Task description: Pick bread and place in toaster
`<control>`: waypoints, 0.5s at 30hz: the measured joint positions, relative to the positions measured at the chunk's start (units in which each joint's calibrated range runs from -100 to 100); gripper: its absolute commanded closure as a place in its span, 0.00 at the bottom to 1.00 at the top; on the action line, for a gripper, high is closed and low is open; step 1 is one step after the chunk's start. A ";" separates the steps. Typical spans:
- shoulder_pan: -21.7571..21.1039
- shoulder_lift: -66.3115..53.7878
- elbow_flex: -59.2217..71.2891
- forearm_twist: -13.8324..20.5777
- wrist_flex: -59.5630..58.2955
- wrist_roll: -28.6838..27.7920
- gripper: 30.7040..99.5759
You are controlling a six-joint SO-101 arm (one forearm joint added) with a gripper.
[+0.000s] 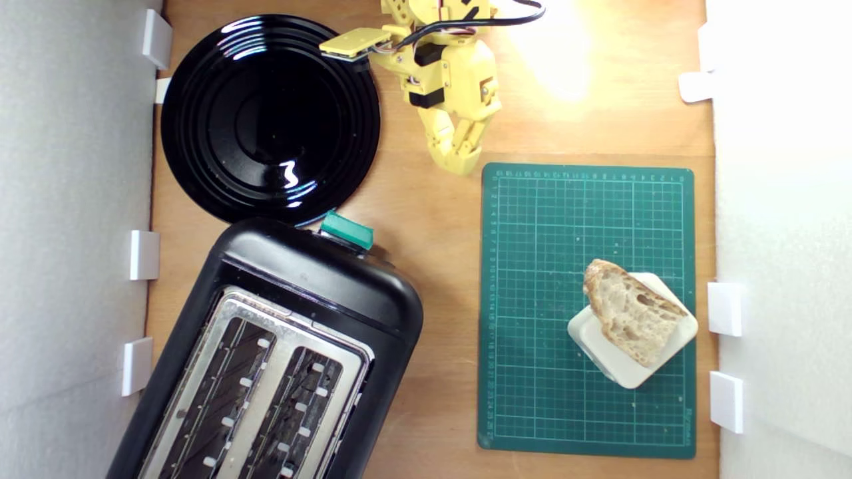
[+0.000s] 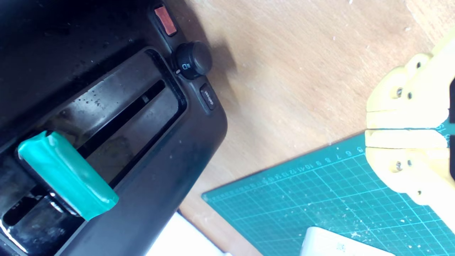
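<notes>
At the exterior view's left, a round black plate (image 1: 269,120) lies on the wooden worktop (image 1: 426,266). Just below it stands the black toaster (image 1: 279,359), set at a slant, its two slots in the silver top plate facing up and both empty. Its green lever knob (image 1: 346,231) sits at the end nearest the plate; the wrist view shows that knob (image 2: 67,179) close up, beside a black dial (image 2: 192,60).

Near the middle top, the yellow gripper (image 1: 459,159) hangs over bare worktop, between the plate and the green cutting mat (image 1: 586,309). Its jaws are pressed together with nothing between them, and in the wrist view the gripper (image 2: 405,134) shows only a thin seam between its two halves.

At the exterior view's right, the bread (image 1: 629,309) lies on a cream square block (image 1: 632,336), which rests on the mat's lower right part, well apart from the gripper and the toaster.
</notes>
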 measured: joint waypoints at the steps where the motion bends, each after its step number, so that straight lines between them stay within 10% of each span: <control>1: 0.00 0.00 0.00 0.00 0.00 0.00 0.88; 15: -0.82 -0.08 0.00 -1.16 0.08 -0.10 0.89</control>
